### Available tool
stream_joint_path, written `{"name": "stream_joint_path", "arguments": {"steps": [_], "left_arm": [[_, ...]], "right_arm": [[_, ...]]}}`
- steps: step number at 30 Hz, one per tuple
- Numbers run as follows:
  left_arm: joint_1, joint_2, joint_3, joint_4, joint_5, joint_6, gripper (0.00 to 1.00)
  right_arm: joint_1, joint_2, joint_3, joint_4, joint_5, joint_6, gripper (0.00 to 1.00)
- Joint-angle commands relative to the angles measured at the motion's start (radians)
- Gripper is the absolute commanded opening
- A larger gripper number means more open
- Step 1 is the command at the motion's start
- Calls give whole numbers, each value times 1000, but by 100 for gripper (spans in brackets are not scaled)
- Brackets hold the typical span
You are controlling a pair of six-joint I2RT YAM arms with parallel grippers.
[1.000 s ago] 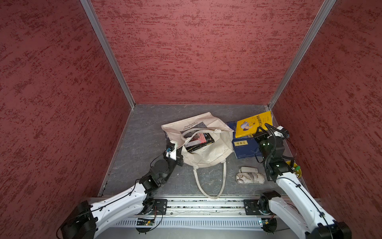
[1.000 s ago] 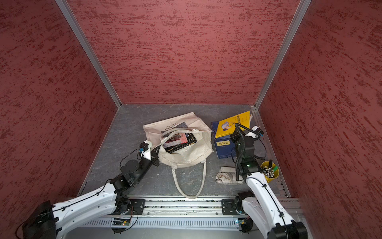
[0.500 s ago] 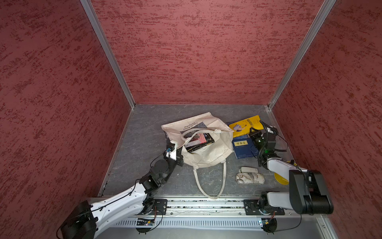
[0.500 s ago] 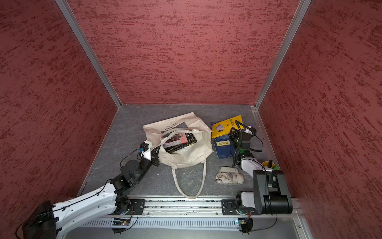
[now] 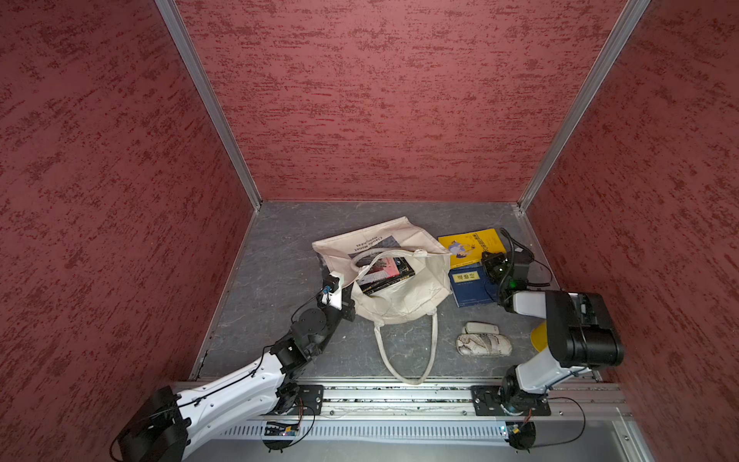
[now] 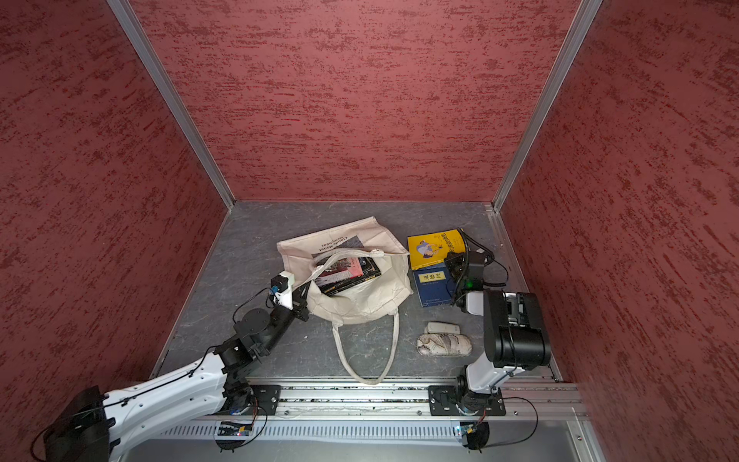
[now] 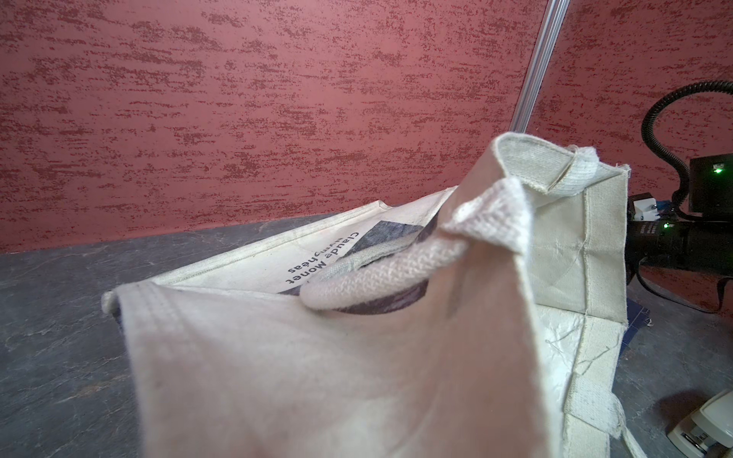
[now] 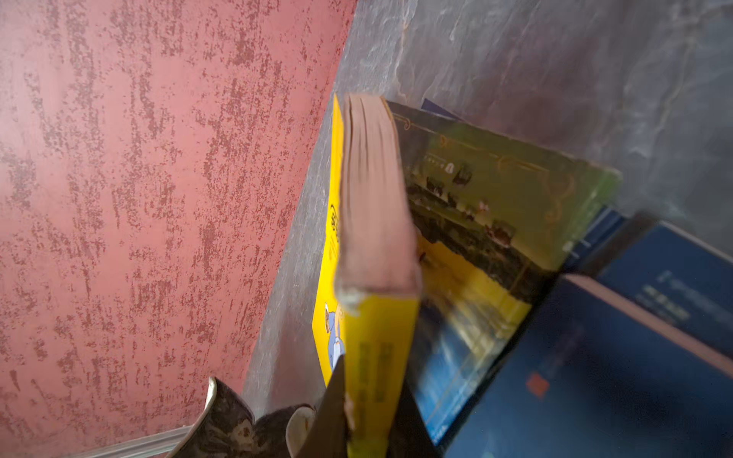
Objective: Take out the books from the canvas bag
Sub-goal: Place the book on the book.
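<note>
Books [image 5: 384, 273]: two inside canvas bag [image 5: 404, 300], at least four outside.

A robotics lab test cell is indicated: a grey worktop [image 5: 280, 256] is enclosed by red textured panels [image 5: 380, 100] in aluminium framing [image 5: 208, 104], and two robot arms [image 5: 240, 380] are bolted to a metal rail [image 5: 400, 396].

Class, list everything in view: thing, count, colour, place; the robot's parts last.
canvas bag: one, cream, mid-floor.
books in the bag: at least two, mostly black.
yellow book: one, right of the bag.
dark blue books: at least two, beside it.
green-covered book: one, by the yellow one.
pouch: one, white patterned, near front.
small white object: one, beside the pouch.
yellow container: one, right of the pouch.
left gripper: shut on the bag.
right gripper: shut on the yellow book.
</note>
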Motion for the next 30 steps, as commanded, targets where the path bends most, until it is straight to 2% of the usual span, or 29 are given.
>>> {"name": "stream_joint_path", "arguments": {"steps": [1, 3, 9, 12, 16, 23, 28, 30], "left_arm": [[-3, -4, 12, 87, -5, 16, 0], [-3, -1, 12, 88, -4, 16, 0], [-3, 3, 12, 88, -4, 18, 0], [-3, 2, 12, 88, -5, 18, 0], [-3, 1, 13, 88, -6, 19, 0], [-3, -1, 12, 89, -4, 19, 0], [-3, -5, 12, 87, -6, 20, 0], [-3, -7, 12, 87, -6, 20, 0]], "right_arm": [[-16, -24, 47, -30, 22, -46, 0], [-18, -31, 62, -66, 40, -69, 0], [-24, 25, 115, -115, -44, -107, 7], [-24, 30, 120, -140, -50, -96, 21], [-23, 18, 124, -188, -52, -101, 27], [-29, -5, 116, -253, -50, -98, 51], [-52, -19, 116, -313, -102, -88, 62], [-55, -53, 99, -343, -85, -81, 69]]}}
